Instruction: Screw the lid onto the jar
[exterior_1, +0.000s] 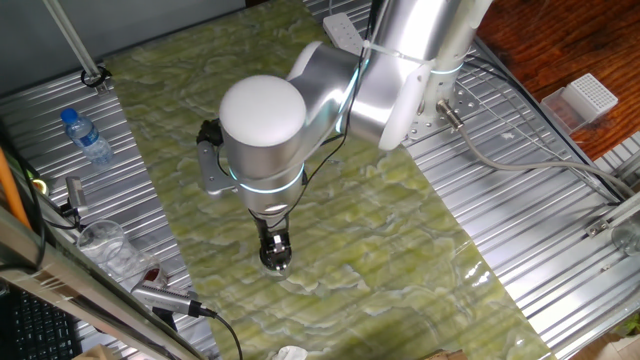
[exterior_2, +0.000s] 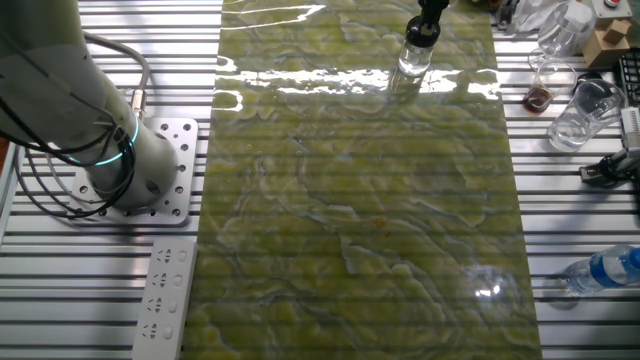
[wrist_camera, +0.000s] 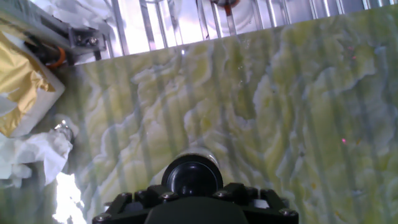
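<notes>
The jar (exterior_1: 276, 262) hangs upright from my gripper above the green marbled mat (exterior_1: 400, 250), near its edge. In the other fixed view the jar's pale see-through body (exterior_2: 412, 60) shows below the black fingers. The black lid (wrist_camera: 191, 176) with its glossy centre sits on top of the jar, whose pale rim (wrist_camera: 198, 153) shows just beyond it in the hand view. My gripper (exterior_1: 275, 242) points straight down over the jar top, also seen in the other fixed view (exterior_2: 429, 22) and the hand view (wrist_camera: 194, 191). Its fingers close against the lid's sides.
A blue-capped water bottle (exterior_1: 88, 138) (exterior_2: 605, 268) and a clear plastic cup (exterior_1: 105, 245) (exterior_2: 585, 110) lie on the metal slats beside the mat. A power strip (exterior_2: 165, 300) lies by the arm base (exterior_2: 130, 170). Gold foil (wrist_camera: 18, 74) and white tissue (wrist_camera: 37, 155) sit on the mat, near its edge.
</notes>
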